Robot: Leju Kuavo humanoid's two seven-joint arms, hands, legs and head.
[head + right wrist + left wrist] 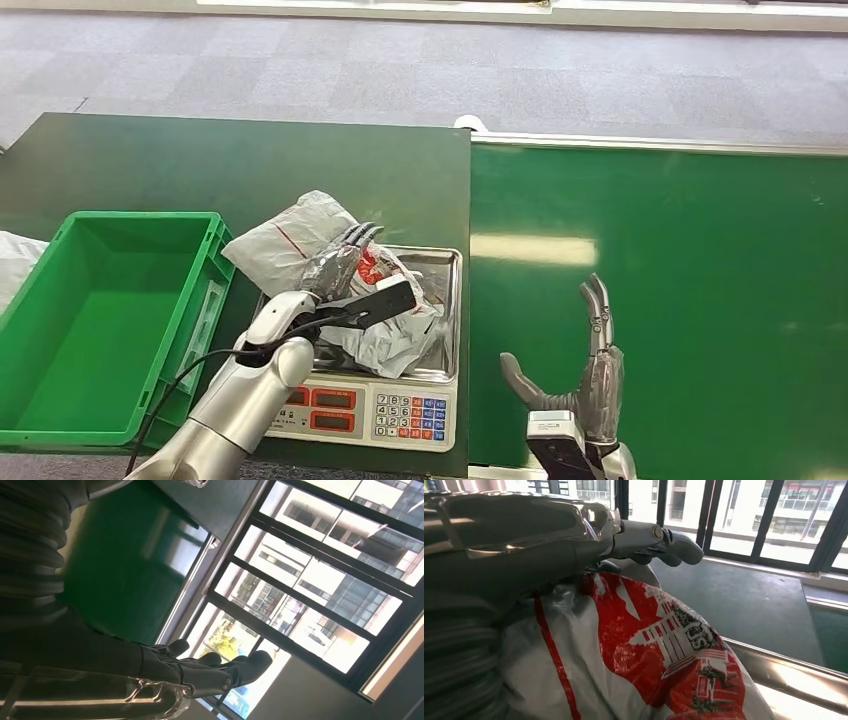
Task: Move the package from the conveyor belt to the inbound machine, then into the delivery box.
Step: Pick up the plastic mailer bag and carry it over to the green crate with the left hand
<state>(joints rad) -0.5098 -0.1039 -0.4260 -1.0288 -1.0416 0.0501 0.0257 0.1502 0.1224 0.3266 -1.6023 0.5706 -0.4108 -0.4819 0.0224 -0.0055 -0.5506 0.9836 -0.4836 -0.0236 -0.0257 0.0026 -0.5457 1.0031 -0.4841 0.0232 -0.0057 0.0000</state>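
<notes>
The left hand [338,262] rests on the bag [375,320] on the scale pan [447,300]; its grip is unclear. The slack bag could slip or snag the pan's edge. The right hand [590,385] is open, empty.

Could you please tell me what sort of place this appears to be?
Probably a parcel-sorting station: a green conveyor belt, a weighing scale holding a plastic-wrapped package, and a green crate beside it.

Bright daylight through the windows [310,580] leaves glare on the conveyor belt [532,248]; wrist views dim.
</notes>
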